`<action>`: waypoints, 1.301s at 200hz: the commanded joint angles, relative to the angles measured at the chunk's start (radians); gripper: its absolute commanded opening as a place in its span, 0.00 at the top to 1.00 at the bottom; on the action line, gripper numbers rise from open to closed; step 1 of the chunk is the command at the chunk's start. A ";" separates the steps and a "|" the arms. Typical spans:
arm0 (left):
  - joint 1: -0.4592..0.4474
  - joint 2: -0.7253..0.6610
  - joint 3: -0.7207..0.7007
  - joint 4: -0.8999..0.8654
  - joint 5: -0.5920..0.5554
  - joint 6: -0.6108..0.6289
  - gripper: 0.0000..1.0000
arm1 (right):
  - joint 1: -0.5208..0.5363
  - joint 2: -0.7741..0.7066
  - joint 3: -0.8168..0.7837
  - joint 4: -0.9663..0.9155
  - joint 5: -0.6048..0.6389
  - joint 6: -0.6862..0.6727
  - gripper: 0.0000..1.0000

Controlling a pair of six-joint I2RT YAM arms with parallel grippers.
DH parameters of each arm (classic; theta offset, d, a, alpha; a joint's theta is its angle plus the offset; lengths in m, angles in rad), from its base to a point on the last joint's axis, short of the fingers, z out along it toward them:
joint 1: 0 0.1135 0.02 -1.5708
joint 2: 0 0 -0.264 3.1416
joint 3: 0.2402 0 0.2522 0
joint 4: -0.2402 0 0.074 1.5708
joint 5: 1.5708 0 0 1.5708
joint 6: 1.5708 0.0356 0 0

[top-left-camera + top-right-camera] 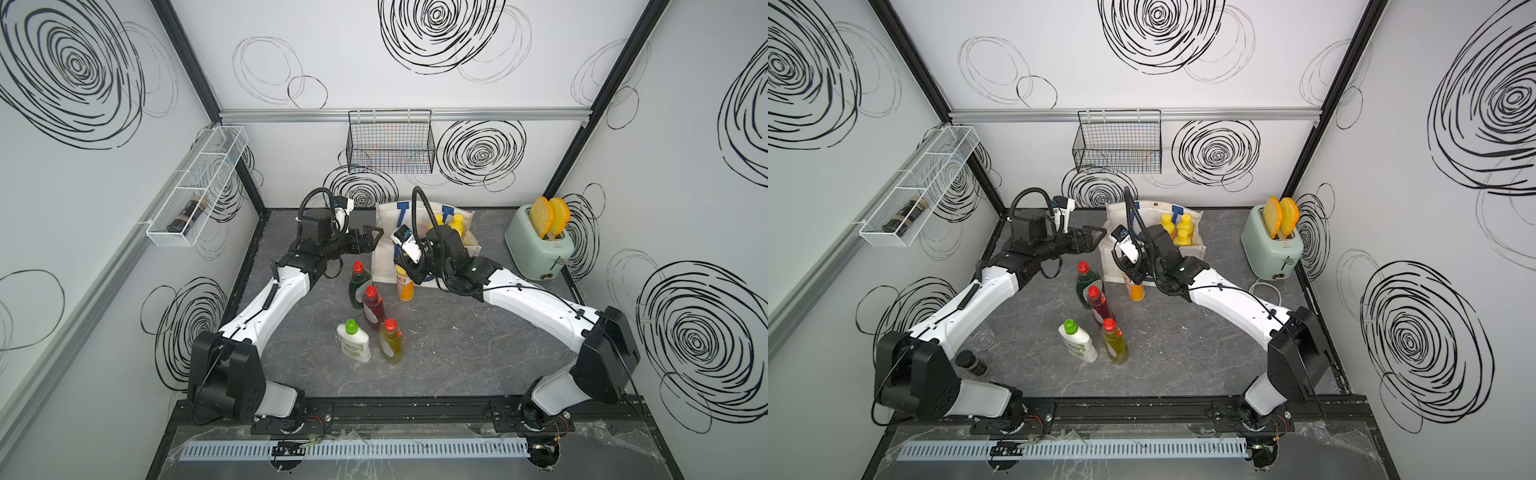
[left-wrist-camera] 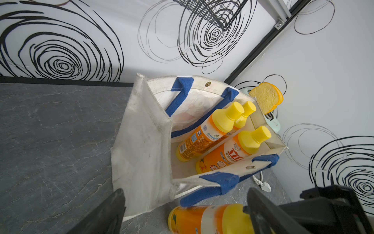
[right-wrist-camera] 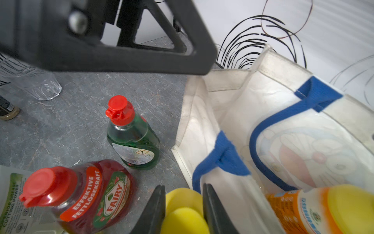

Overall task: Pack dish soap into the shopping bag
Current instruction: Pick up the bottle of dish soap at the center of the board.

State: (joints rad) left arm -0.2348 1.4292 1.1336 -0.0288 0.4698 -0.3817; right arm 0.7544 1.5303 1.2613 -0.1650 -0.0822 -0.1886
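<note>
In both top views the left claw point(image 1: 374, 237) hangs wide and empty just beside the left end of the shopping bag point(image 1: 384, 253) without touching it. The soft canvas is therefore unbraced and, by my judgement, could slide or fold if anything pushes on its rim. In front of the bag, towards its left end, four bottles of dish soap stand close together on the table point(image 1: 457, 353): the white bottle point(image 1: 353, 343), the dark green bottle point(image 1: 357, 286), the red bottle point(image 1: 372, 309) and the yellow-green bottle point(image 1: 390, 343). The dark green one is nearest the bag, and a sideways swing could topple it into the others. Just beside the bag's front wall, the right claw point(image 3: 183, 188) is narrowed on the yellow cap point(image 3: 182, 214) of an orange bottle point(image 1: 405, 289); I cannot tell whether its base is off the table. Held only by the cap, it may tilt or slip in a lift. The blue handle point(image 2: 220, 183) drooping over the bag's front wall lies on the way in and could snag the bottle. Inside the bag, at its right end, three orange bottles point(image 2: 202, 139) lean together, so a fourth dropped onto them may jam. The free room is at the left end, where the left claw hovers, so the arms could collide.
</note>
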 commanded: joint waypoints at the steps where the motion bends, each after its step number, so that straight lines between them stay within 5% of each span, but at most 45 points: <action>1: -0.007 -0.032 0.025 0.017 -0.006 0.012 0.04 | -0.025 -0.090 0.089 0.043 -0.002 0.006 1.00; 147: -0.020 -0.040 0.034 -0.001 -0.019 0.033 0.04 | -0.098 -0.054 0.471 -0.154 0.050 0.039 1.00; 260: -0.038 -0.033 0.043 -0.024 -0.042 0.057 0.04 | -0.153 -0.002 0.628 -0.121 0.038 0.061 1.00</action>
State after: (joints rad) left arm -0.2550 1.4136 1.1374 -0.0593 0.4412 -0.3485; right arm 0.6147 1.5394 1.8091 -0.4164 -0.0456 -0.1299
